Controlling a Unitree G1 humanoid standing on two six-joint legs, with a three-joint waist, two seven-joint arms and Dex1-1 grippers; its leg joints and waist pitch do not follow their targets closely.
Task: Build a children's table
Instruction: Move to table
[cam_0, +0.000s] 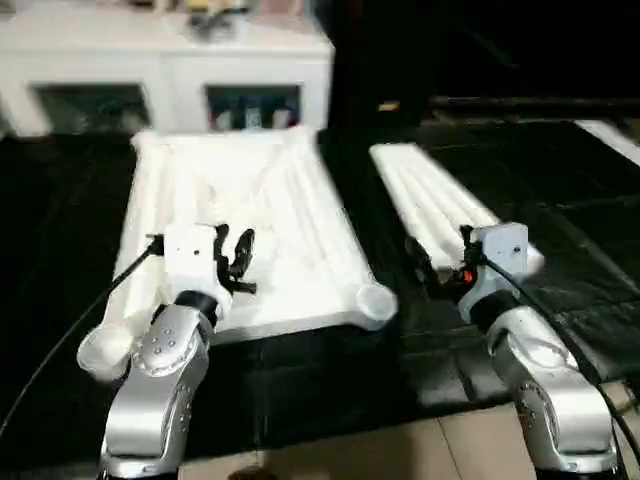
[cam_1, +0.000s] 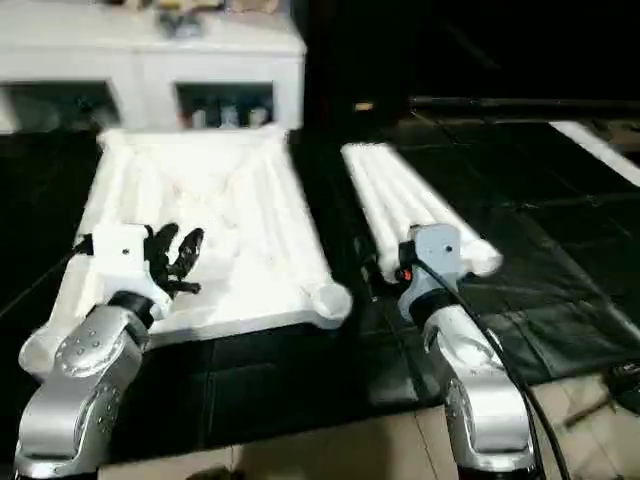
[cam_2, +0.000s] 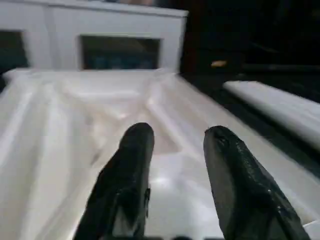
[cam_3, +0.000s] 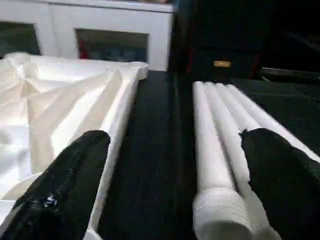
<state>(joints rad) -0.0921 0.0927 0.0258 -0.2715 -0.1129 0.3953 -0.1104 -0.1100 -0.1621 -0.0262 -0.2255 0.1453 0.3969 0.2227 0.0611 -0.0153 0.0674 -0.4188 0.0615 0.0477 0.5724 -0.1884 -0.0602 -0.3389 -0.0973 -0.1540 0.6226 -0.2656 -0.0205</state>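
The white tabletop (cam_0: 270, 210) lies upside down on the dark mat, ribbed underside up, with round sockets at its near corners (cam_0: 375, 300). To its right, several white legs (cam_0: 430, 195) lie side by side. My left gripper (cam_0: 235, 247) hovers over the tabletop's near left part. In the left wrist view it is open (cam_2: 180, 132), with nothing between its fingers (cam_2: 135, 165). My right gripper (cam_3: 172, 165) sits at the near end of the legs and is wide open. One finger (cam_3: 70, 180) is toward the tabletop's edge, the other toward the legs. A leg's threaded end (cam_3: 220, 215) shows between them.
A white glass-door cabinet (cam_0: 160, 70) stands behind the tabletop. Dark mat (cam_0: 330, 370) covers the table, with tan flooring (cam_0: 420, 450) along the near edge. A black cable (cam_0: 60, 340) trails from my left wrist, and another runs along my right forearm (cam_0: 540, 310).
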